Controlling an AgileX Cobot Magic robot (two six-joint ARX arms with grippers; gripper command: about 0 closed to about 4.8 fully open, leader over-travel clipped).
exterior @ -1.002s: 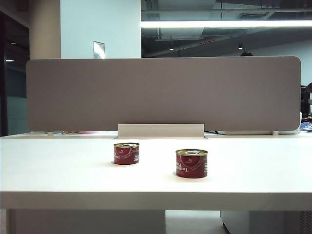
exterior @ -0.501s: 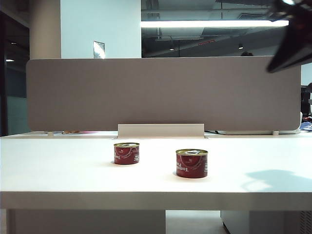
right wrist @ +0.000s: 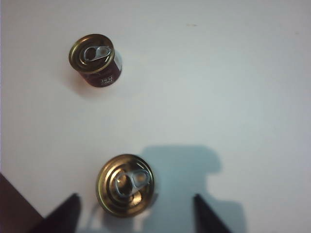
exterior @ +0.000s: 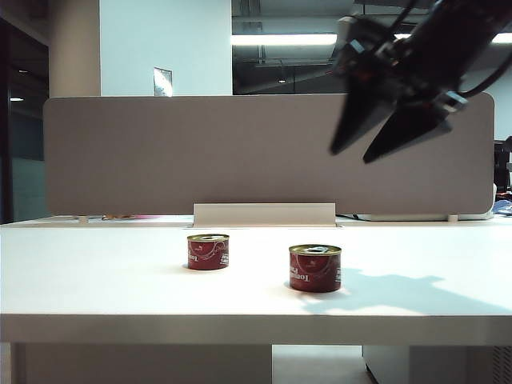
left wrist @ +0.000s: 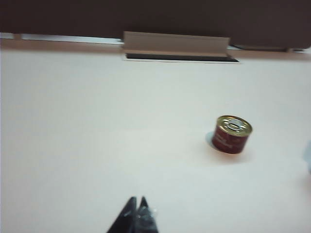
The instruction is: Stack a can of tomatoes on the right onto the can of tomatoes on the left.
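Note:
Two short red tomato cans with gold pull-tab lids stand upright on the white table. The left can sits farther back than the right can. My right gripper hangs open, high above the right can and slightly to its right. In the right wrist view the right can lies below the open gripper, nearer one finger, and the left can is beyond it. My left gripper is shut and empty over bare table, far from the left can. It does not show in the exterior view.
A grey partition panel closes off the back of the table, with a pale cable-slot cover at its foot. The right arm's shadow falls on the table right of the right can. The front edge is near the cans.
The right arm has come into the exterior view from the upper right and swung left and down above the right can. Its jaws have opened. The cans have not moved.

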